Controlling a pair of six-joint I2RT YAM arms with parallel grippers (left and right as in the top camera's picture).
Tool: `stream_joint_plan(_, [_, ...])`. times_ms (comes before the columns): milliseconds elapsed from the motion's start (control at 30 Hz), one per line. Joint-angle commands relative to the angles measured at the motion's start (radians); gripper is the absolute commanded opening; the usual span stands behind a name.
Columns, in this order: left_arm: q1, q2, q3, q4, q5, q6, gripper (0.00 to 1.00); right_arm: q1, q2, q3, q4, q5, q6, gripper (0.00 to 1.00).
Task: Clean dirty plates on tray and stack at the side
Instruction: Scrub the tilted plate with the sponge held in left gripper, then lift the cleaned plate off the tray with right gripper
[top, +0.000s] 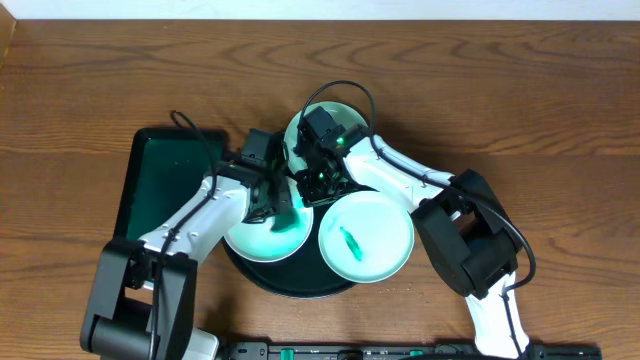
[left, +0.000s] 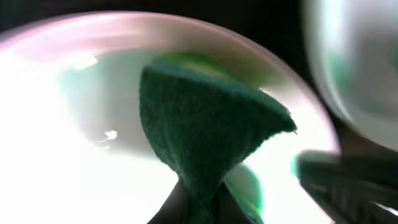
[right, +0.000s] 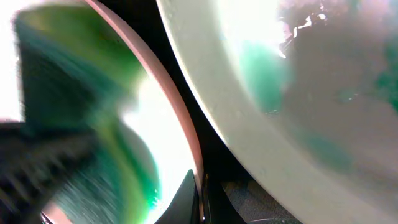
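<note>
- Overhead, the wooden table (top: 520, 90) fills the frame, with both arms reaching in from the bottom edge towards the centre.
- The round black tray (top: 300, 283) sits just below centre, and its raised rim shows along the lower left and bottom.
- A dark-green rectangular tray (top: 165, 180) lies at centre left, just beside the black one.
- The right plate (top: 385, 235), pale mint, rests on the right side of the black tray and reaches out over its rim. A short teal smear (top: 352, 243) marks its middle.
- The left plate (top: 262, 240) lies on the left half of the black tray and looks bright and washed out. It is close beside the right plate, and I cannot tell whether they touch.
- The top plate (top: 345, 115), pale mint, sits above centre and is mostly covered by the right arm. Whether it stands on the black tray is hidden. The right wrist view shows a pale plate with faint teal patches, but I cannot tell which plate it is.
- A dark green sponge (left: 205, 130) fans out wide at the top and narrows to a pinched stem at the bottom. It stands over the left plate's glaring surface.
- The left gripper (left: 198, 208) has its fingers pressed together on the sponge's narrow end at the bottom edge of its own view.
- The right gripper (right: 201, 199) shows two dark fingers close together at the bottom centre of its view. They seem to nip the pinkish rim of the left plate, though blur makes the contact hard to confirm.
</note>
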Motion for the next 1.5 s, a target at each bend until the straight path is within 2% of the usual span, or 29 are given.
stream_joint_plan(0, [0.019, 0.023, 0.006, -0.112, -0.329, -0.043, 0.07, 0.006, 0.011, -0.006, 0.006, -0.018, 0.006, 0.01])
stream_joint_plan(133, [0.019, 0.023, 0.052, -0.233, -0.337, -0.043, 0.07, 0.006, 0.011, -0.006, 0.007, -0.018, 0.006, 0.01])
stream_joint_plan(300, [0.019, 0.023, 0.251, -0.472, -0.271, -0.041, 0.07, 0.006, 0.012, -0.006, 0.006, -0.018, 0.002, 0.01])
stream_joint_plan(467, [0.027, 0.022, 0.594, -0.701, -0.257, 0.013, 0.07, 0.006, 0.011, -0.005, -0.01, -0.011, -0.013, 0.01])
stream_joint_plan(500, [0.06, 0.021, 0.739, -0.776, -0.258, 0.082, 0.07, 0.006, -0.001, -0.002, -0.01, -0.002, -0.035, 0.01])
stream_joint_plan(533, [0.085, 0.021, 0.791, -0.797, -0.258, 0.106, 0.07, 0.008, -0.013, 0.002, -0.02, 0.017, -0.043, 0.01])
stream_joint_plan(700, [0.266, 0.021, 0.881, -0.768, -0.238, 0.113, 0.07, 0.051, -0.138, 0.005, -0.088, 0.238, -0.061, 0.01])
stream_joint_plan(733, [0.338, 0.024, 0.88, -0.751, -0.235, 0.113, 0.07, 0.07, -0.176, 0.005, -0.095, 0.291, -0.075, 0.01])
stream_joint_plan(833, [0.476, 0.024, 0.88, -0.743, -0.212, 0.113, 0.07, 0.15, -0.313, 0.005, -0.112, 0.594, -0.153, 0.01])
stream_joint_plan(1067, [0.507, 0.024, 0.877, -0.725, -0.212, 0.111, 0.07, 0.298, -0.396, 0.005, -0.083, 1.2, -0.294, 0.01])
stream_joint_plan(1200, [0.508, 0.024, 0.877, -0.725, -0.212, 0.112, 0.07, 0.382, -0.398, 0.005, -0.063, 1.456, -0.37, 0.01])
stream_joint_plan(1467, [0.507, 0.024, 0.877, -0.724, -0.212, 0.112, 0.07, 0.466, -0.399, 0.005, -0.005, 1.625, -0.38, 0.01])
